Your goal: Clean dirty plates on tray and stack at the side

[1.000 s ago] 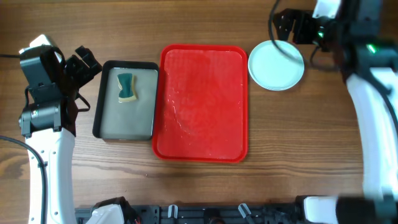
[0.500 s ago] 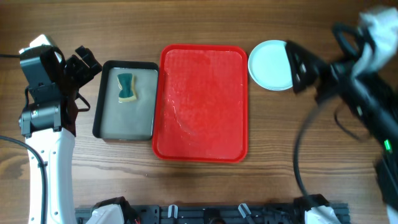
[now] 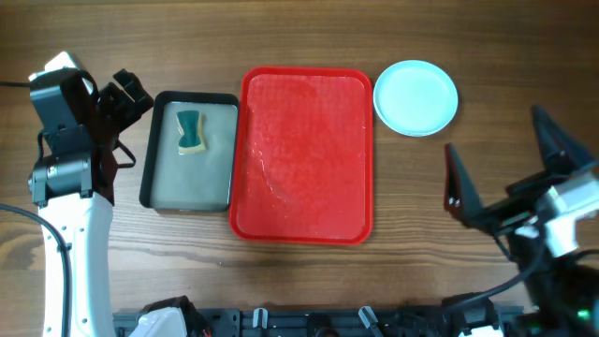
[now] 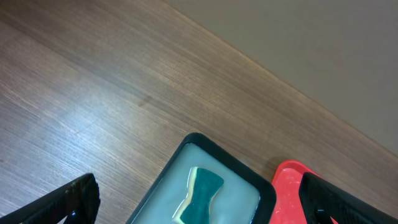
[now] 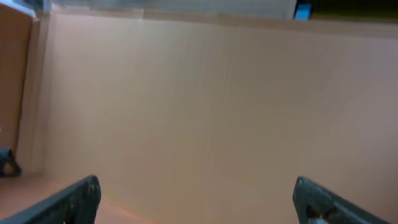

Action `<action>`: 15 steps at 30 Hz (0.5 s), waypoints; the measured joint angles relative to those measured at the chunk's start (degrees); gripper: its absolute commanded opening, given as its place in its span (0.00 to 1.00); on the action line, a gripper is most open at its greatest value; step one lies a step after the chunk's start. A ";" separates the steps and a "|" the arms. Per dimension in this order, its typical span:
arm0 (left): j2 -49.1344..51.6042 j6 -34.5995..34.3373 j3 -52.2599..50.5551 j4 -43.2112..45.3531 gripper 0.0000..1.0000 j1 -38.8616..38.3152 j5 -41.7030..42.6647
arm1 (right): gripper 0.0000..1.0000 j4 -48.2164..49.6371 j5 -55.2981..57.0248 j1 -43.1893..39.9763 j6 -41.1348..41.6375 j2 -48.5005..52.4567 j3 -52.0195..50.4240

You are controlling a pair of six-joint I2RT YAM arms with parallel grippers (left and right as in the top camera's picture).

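Observation:
The red tray (image 3: 304,154) lies at the table's middle with nothing on it; its corner shows in the left wrist view (image 4: 289,196). A pale mint-blue plate (image 3: 416,97) sits on the wood to the tray's far right; whether more plates lie under it I cannot tell. My left gripper (image 3: 131,94) is open and empty at the far left, beside the black tray; its fingers frame the left wrist view (image 4: 199,205). My right gripper (image 3: 510,168) is open and empty, raised high at the near right, well clear of the plate. The right wrist view (image 5: 196,199) shows only a blurred wall.
A black tray with a grey inside (image 3: 190,150) stands left of the red tray and holds a green-and-yellow sponge (image 3: 191,130), also in the left wrist view (image 4: 198,195). Bare wood lies around the trays.
My right arm has swung from beside the plate at the far right toward the near right edge and risen. The plate stays where it was. The left arm has not moved.

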 measured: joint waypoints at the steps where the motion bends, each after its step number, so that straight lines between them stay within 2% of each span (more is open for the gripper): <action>1: 0.00 0.00 0.00 -0.04 1.00 0.00 0.00 | 1.00 2.75 0.02 0.00 -0.15 -1.05 -2.69; 6: 0.00 0.00 0.00 -0.04 1.00 0.00 0.02 | 0.99 13.68 0.02 0.00 -0.57 -7.30 -19.04; 15: 0.00 0.00 0.00 -0.02 1.00 0.00 0.00 | 1.00 16.74 0.96 0.00 -0.85 -17.92 -33.07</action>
